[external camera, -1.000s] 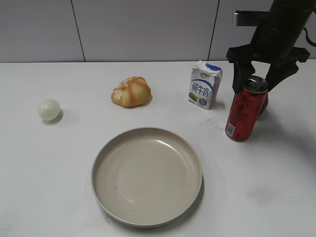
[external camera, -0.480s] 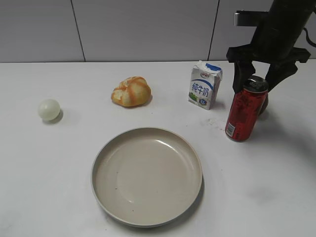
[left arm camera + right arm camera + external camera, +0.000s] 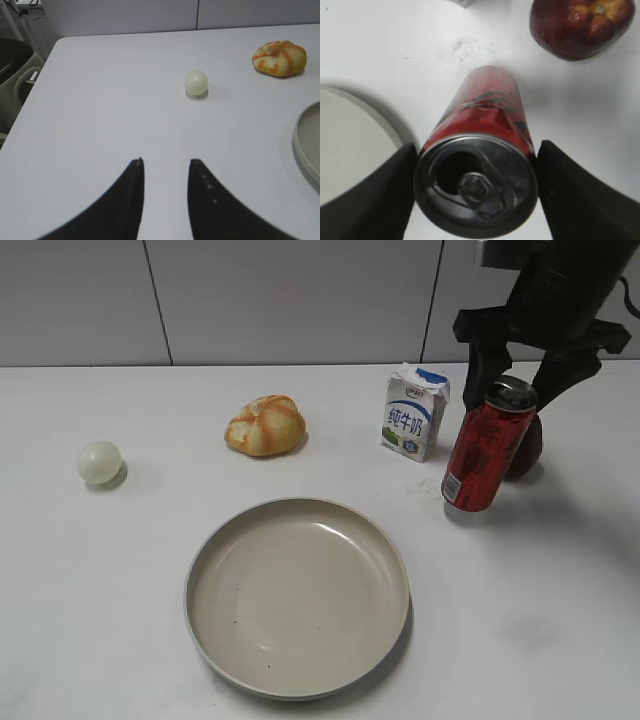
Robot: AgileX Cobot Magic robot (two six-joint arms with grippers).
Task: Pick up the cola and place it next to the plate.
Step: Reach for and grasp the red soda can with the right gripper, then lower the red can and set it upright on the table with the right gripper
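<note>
The right end effector (image 3: 512,380) is closed on the cola (image 3: 483,448), its two dark fingers (image 3: 367,200) pressed against opposite sides of the can just below the silver top, as the right wrist view shows. The can leans, its top toward the back right and its base toward the front left, and whether the base touches the worktop (image 3: 120,570) cannot be told from the exterior view. Just behind and to the right of the can lies a dark red fruit (image 3: 524,448), partly hidden by it. A white-and-blue milk carton (image 3: 414,412) stands upright just to the left of the can, apart from it. The plate (image 3: 297,595) sits nearer the front, left of the can, with a clear strip of worktop between its rim and the can's base; the right wrist view shows the rim curving close to the left of the can. Farther left are a bread roll (image 3: 266,426) and a pale ball (image 3: 100,462). The left end effector (image 3: 165,172) hangs above bare worktop with its fingers apart and nothing between them, the ball and roll ahead of it.
</note>
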